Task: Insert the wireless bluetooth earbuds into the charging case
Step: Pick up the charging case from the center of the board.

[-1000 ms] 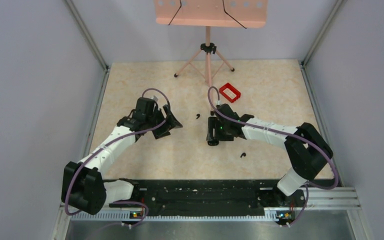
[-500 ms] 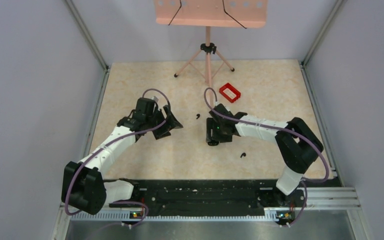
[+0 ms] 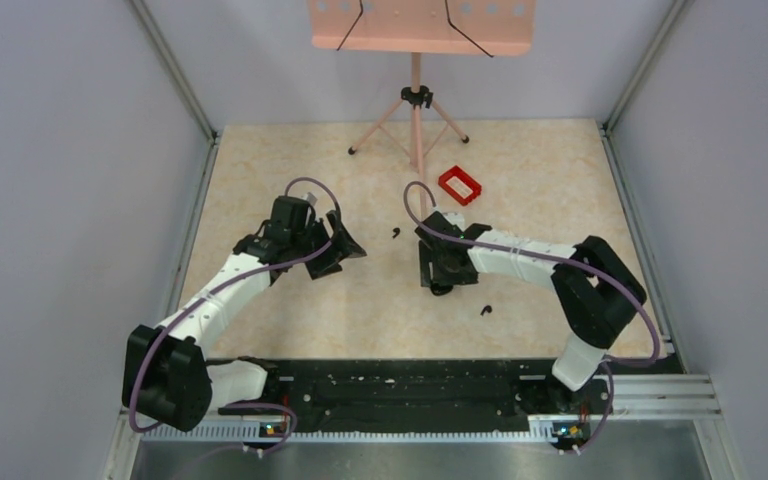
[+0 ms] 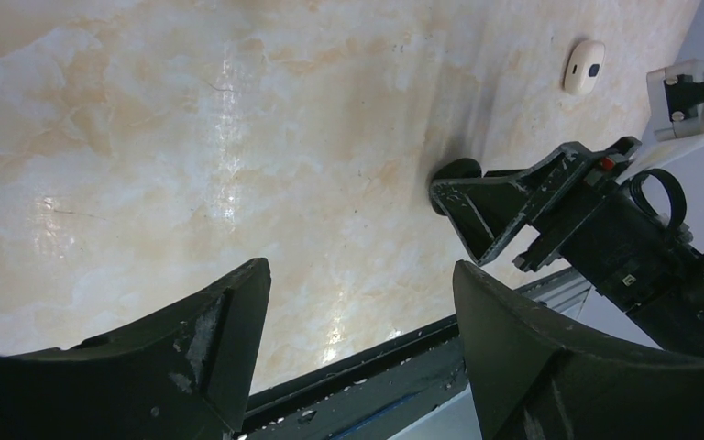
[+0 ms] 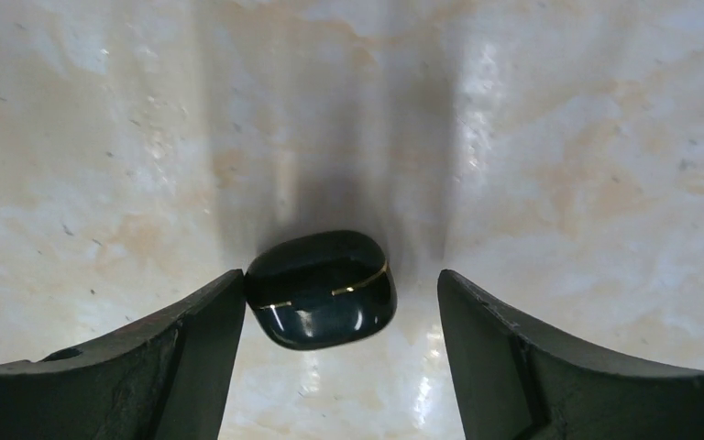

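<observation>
Between the right gripper's [image 5: 339,302] fingers sits the case [image 5: 321,289], flat on the table [image 3: 290,160] with its lid down; a thin gold line marks the seam. The jaws are open around it. The left finger [image 5: 211,321] is touching the case's side or just beside it, I cannot tell which, and the right finger stands clearly apart. From above, the gripper hides part of the case.

It looks light, hard and glossy, with rounded sides all round. That shape would likely slip or squirt out of a hard pinch, and a one-sided push would slide it across the smooth top. The best hold is probably low across its two longer sides, below the seam, so the lid stays free to swing up. It needs firm but not crushing pressure.

One earbud [image 3: 395,233] lies on the table just beyond the right gripper. The second earbud [image 3: 485,310] lies nearer the bases, to that gripper's right. Both are tiny and surely very light, so they are easy to flick away. Each probably wants a fingertip pinch on the body, with the stem left free for seating.

Well apart to the left hangs the left gripper [image 3: 345,250], jaws open and holding nothing. At the far side are a red tray [image 3: 460,185] and a stand [image 3: 416,95].
</observation>
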